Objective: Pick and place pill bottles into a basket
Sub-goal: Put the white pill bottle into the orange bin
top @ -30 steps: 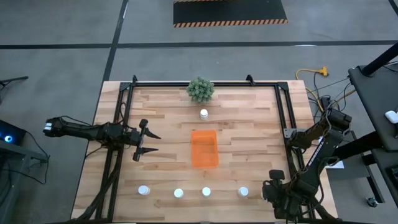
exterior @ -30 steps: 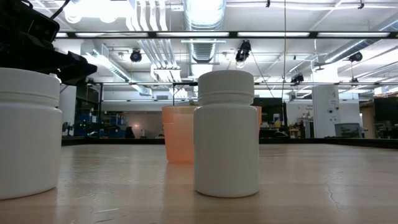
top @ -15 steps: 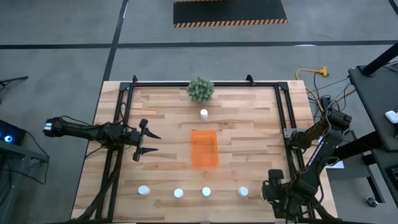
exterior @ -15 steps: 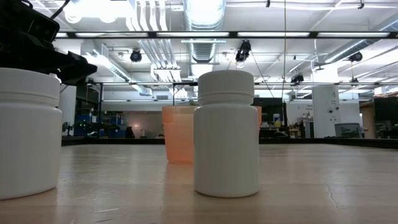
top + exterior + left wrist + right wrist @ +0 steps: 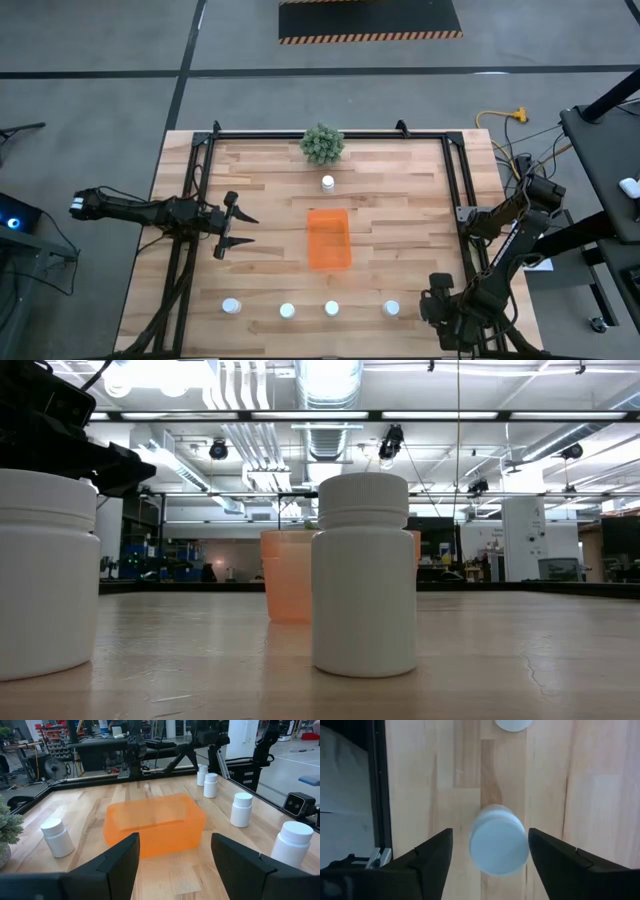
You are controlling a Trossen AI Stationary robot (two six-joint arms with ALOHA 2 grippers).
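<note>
While the right gripper (image 5: 485,851) is hovering straight over an upright pill bottle (image 5: 498,840), its fingers are spread apart, straddling it; left gripper (image 5: 228,225) is waiting open, well apart from the basket (image 5: 328,238).

The dark left gripper (image 5: 222,232) hovers spread at the table's left side; the dark right gripper (image 5: 487,851), fingers parted, points straight down.

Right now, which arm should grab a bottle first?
Probably the right. Its open gripper hangs straight over a bottle at the table's near edge. The left gripper, also open, points at the basket, with no bottle close.
</note>
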